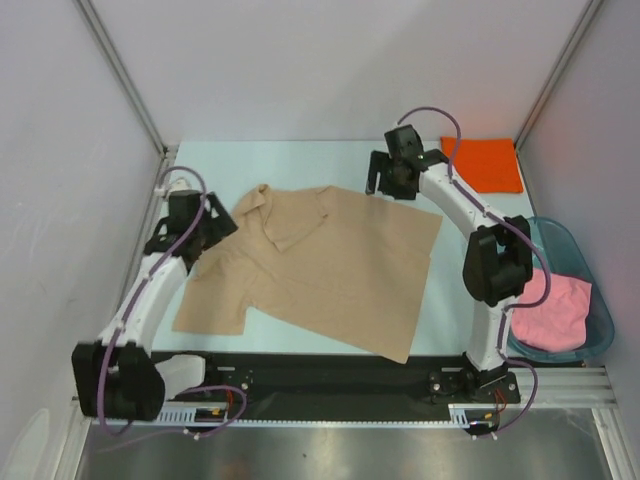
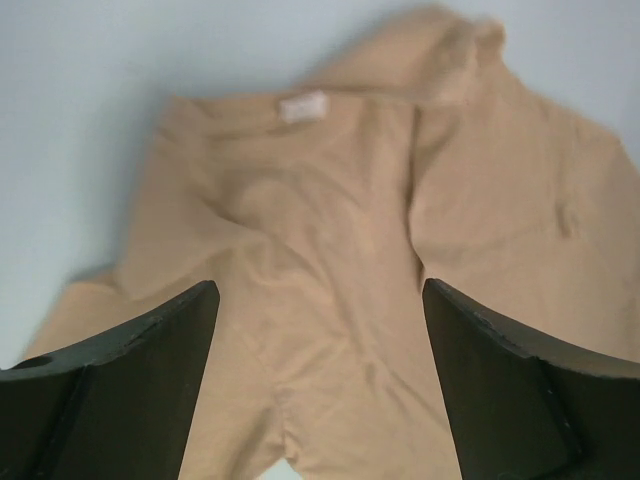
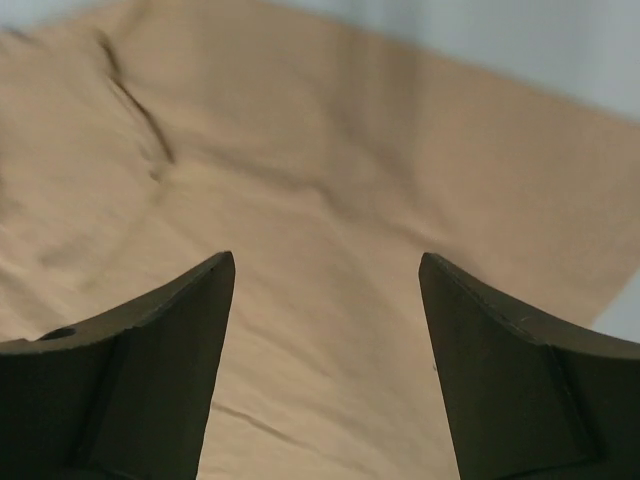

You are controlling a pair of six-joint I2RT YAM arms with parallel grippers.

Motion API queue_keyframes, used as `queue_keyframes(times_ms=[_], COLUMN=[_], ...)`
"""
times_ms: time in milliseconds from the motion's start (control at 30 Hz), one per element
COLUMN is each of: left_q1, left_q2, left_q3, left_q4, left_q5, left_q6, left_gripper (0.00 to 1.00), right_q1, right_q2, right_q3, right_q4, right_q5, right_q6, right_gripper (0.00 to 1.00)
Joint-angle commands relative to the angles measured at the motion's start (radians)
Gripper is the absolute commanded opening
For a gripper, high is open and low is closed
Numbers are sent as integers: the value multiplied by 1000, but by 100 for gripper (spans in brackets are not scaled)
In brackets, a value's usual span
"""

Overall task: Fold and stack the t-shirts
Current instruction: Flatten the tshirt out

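Tan t-shirt (image 1: 320, 265): it's spread across the middle of your worktop (image 1: 260, 160) between the two arms. It's mostly flat but sits at an angle. The neck end is bunched and folded over at the far left, and the near right corner reaches the dark strip at the near edge.
Neck label (image 2: 303, 105): a small white tag, which your left wrist view shows at the far side of the cloth.
Left hand (image 1: 218, 226): it's over the far left edge of the tan tee. The fingers (image 2: 150, 340) are spread wide with nothing between them, just cloth below.
Right hand (image 1: 380, 182): it's at the far edge of the tan tee. The fingers (image 3: 170, 320) are also wide apart and gripping nothing.
Contact: neither hand touches the fabric.
Orange t-shirt (image 1: 485, 165): it's folded into a tidy rectangle in the far right corner of the worktop.
Pink t-shirt (image 1: 555, 310): it's crumpled inside the teal tub (image 1: 578, 243), on the right just beside your right arm.
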Motion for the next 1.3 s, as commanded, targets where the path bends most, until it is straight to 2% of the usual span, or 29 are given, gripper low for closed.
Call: queue_keyframes(times_ms=[0,100,267,300,567,800,1000,1133,1167,1267], left_q1=[-103,-146,-224,-225,-221,-204,-182,-182,-182,-184], left_q2=[149,324,558,619,820,1013,1160,1132,1110,966], left_q3=[37,87,217,234,380,544,728,782,767,691], left_q4=[50,86,101,101,106,129,130,95,86,39], left_q5=[158,255,231,247,281,393,447,429,412,318], left_q6=[30,8,-9,-15,-93,-179,-230,-218,-196,-120], left_gripper=[89,89,88,88,88,88,87,87,88,88], right_q1=[39,61,99,101,75,3,-28,-60,-66,-66], right_q2=[-105,-183,-235,-232,-119,83,238,347,355,323], right_q3=[-204,-378,-551,-562,-575,-412,-129,71,144,200], right_q4=[-70,-33,37,43,117,134,119,70,42,-27], right_q5=[72,103,186,190,268,311,385,396,405,408], right_q6=[18,60,127,144,163,112,2,-78,-86,-112], right_gripper=[80,80,80,80,80,80,80,80,81,83])
